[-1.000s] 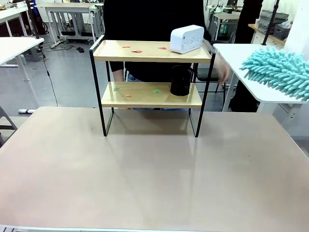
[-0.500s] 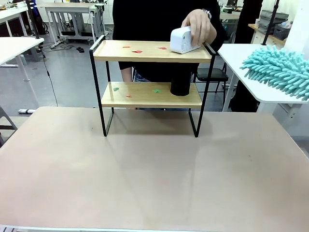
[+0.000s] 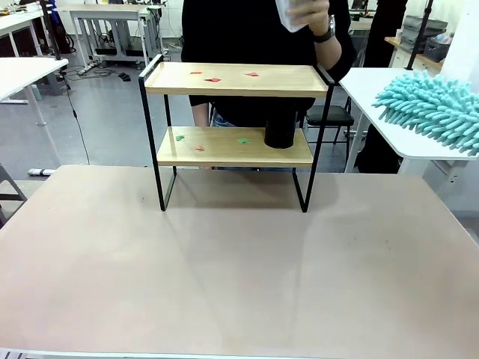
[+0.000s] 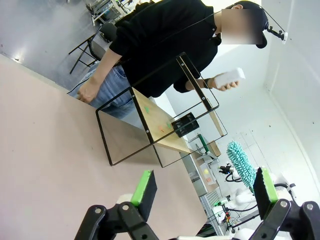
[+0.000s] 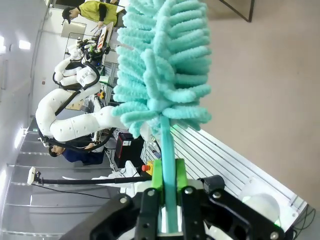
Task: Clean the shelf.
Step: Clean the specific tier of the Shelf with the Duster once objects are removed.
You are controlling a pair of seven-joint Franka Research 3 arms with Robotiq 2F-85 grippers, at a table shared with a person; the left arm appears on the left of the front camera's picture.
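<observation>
Black jaws, green pads, silver screws; person: black top, blue jeans, wristwatch.

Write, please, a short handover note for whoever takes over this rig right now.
Left gripper: open, holding nothing, short of the shelf.
Right gripper: shut on the teal duster by its handle, off to the shelf's right.
Shelf stands at the table's far side; coloured scraps on both boards, black container on the lower one.
The person's hand holds a white box above the shelf.
Done: duster gripped, top board free of the box.
Left: sweep both boards; the container blocks part of the lower one.
</observation>
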